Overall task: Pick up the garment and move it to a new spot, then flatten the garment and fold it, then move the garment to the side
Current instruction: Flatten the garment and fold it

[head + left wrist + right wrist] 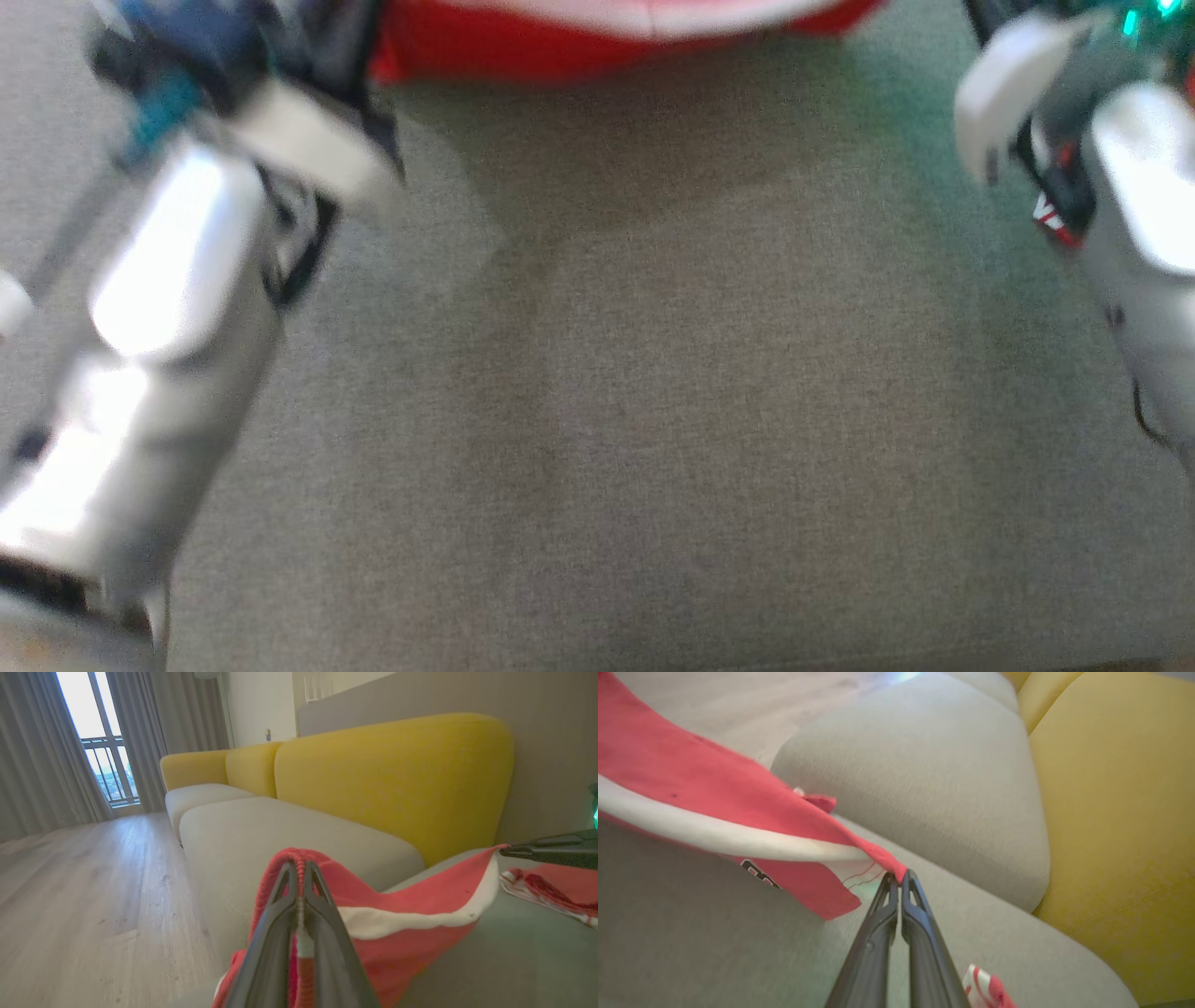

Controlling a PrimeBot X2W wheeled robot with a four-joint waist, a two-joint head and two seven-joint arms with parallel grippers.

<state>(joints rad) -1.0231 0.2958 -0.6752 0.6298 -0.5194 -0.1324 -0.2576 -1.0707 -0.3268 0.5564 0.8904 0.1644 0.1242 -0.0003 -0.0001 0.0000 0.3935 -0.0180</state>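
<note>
The garment [616, 33] is red with white bands and shows at the top edge of the head view, above the grey seat cushion [653, 420]. It hangs stretched between my two grippers. My left gripper [299, 865] is shut on a bunched red edge of the garment [411, 905]. My right gripper [900, 875] is shut on a corner of the garment [714, 798], whose cloth runs off to the left. Another red and white garment [985, 989] lies on the cushion below the right fingers. My right gripper [551, 849] also shows at the right of the left wrist view.
Yellow backrests [392, 779] run along the rear of the grey sofa seats [280, 830]. Wooden floor [70, 882] lies in front of the sofa, with curtains and a window [93, 732] at the far end. My pale forearms [159, 308] [1139, 233] flank the cushion.
</note>
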